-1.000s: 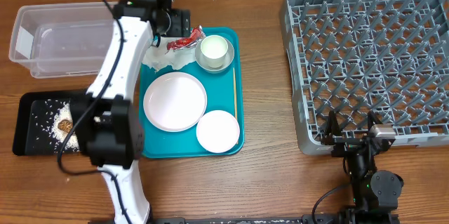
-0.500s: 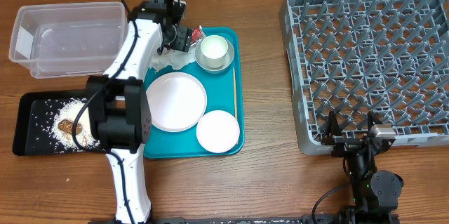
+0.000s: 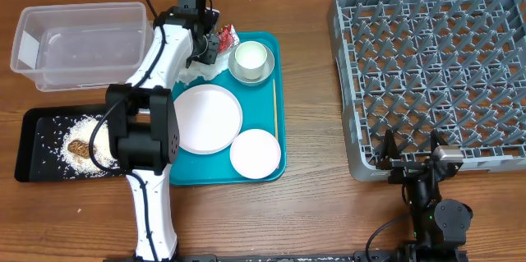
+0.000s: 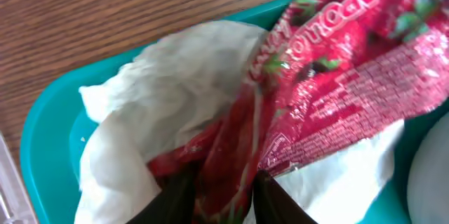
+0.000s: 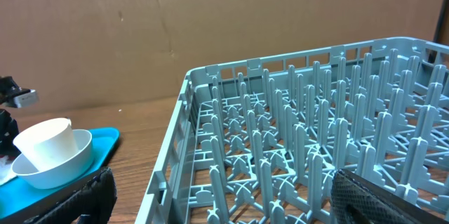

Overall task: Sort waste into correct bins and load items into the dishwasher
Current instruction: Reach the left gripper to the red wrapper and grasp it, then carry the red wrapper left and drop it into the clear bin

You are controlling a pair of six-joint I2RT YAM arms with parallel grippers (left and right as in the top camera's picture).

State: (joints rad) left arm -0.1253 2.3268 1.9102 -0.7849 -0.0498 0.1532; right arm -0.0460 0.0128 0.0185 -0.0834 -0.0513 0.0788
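Observation:
A small red wrapper (image 4: 330, 76) lies on a crumpled white napkin (image 4: 161, 90) at the back left corner of the teal tray (image 3: 275, 89). My left gripper (image 4: 223, 199) is closing on the wrapper's near end, one dark finger on each side. Overhead, the left gripper (image 3: 215, 42) is at the tray's back edge, beside the white cup (image 3: 251, 53) standing in the greyish bowl (image 3: 238, 73). The larger plate (image 3: 205, 118) and the smaller dish (image 3: 256, 153) lie on the tray. My right gripper (image 5: 231, 203) is open at the front edge of the grey dish rack (image 3: 431, 73).
A clear tub (image 3: 82, 44) stands at the back left. In front of it a black tray (image 3: 37, 143) holds white crumbs (image 3: 56, 149) and a brown piece (image 3: 78, 145). A thin wooden stick (image 3: 274, 102) lies along the teal tray's right side.
The left gripper has come down onto the wrapper at the tray's back corner and its jaws are closing on it. The right arm has not moved.

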